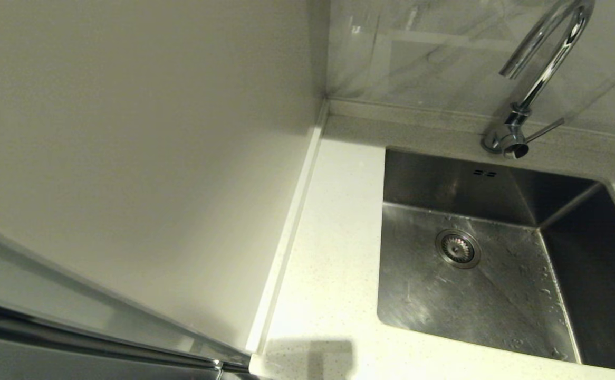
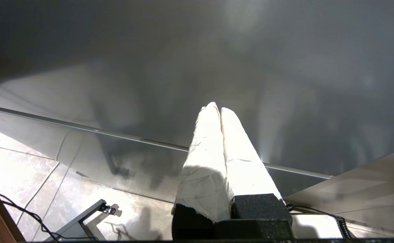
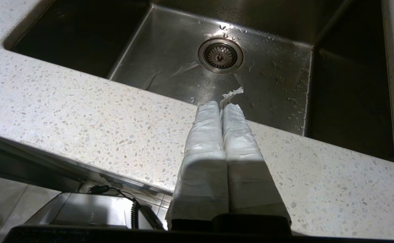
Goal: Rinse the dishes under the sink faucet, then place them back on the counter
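Note:
The steel sink lies empty at the right of the head view, its round drain bare. The chrome faucet arches over its back edge, with no water running. The speckled counter borders the sink on the left and front. No dishes show in any view. My right gripper is shut with nothing in it, hovering over the counter's front strip and pointing at the sink. My left gripper is shut and empty, down beside a dark glossy cabinet front. Neither arm shows in the head view.
A plain cream wall panel stands along the counter's left side. A marbled backsplash rises behind the faucet. Below the counter are tiled floor, cables and a metal stand. Water drops dot the sink floor.

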Motion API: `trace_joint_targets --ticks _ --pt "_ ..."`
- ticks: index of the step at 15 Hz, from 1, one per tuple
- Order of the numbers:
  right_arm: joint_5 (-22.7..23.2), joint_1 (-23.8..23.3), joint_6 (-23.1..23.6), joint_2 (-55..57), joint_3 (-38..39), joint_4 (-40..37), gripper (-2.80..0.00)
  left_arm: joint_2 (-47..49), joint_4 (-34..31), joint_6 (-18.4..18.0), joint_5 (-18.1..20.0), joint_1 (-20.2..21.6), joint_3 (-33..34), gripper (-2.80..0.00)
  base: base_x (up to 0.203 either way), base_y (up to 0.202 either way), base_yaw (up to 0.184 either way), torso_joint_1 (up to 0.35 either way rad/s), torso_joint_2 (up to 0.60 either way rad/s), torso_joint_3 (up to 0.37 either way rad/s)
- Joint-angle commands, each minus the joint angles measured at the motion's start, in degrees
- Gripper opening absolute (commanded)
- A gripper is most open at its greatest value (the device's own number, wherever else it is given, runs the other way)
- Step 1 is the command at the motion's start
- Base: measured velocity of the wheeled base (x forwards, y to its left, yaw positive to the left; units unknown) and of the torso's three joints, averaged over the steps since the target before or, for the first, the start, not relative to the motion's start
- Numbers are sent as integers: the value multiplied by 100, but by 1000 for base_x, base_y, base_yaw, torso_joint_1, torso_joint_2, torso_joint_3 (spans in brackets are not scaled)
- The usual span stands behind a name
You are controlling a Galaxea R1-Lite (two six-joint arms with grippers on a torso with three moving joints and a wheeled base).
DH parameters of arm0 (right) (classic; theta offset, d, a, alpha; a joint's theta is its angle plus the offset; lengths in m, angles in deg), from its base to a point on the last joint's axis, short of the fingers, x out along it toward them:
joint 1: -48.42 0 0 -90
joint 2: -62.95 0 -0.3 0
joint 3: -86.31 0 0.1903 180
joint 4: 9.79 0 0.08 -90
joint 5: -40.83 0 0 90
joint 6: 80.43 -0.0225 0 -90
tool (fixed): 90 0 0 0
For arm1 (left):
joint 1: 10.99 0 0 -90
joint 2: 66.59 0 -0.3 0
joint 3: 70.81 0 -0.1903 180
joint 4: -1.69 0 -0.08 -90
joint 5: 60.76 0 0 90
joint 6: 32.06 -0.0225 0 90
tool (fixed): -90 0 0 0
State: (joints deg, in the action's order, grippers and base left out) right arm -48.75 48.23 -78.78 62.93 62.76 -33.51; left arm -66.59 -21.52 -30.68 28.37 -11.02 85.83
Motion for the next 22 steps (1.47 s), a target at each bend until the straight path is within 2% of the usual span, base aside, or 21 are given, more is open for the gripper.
trace_joint_targets --ticks 1,22 --pt "2 1 2 2 1 0 -280 -18 2 3 -8 2 0 -280 0 0 0 0 0 0" --pt "2 1 2 2 1 0 -280 -18 2 3 0 2 0 -280 0 0 0 0 0 0"
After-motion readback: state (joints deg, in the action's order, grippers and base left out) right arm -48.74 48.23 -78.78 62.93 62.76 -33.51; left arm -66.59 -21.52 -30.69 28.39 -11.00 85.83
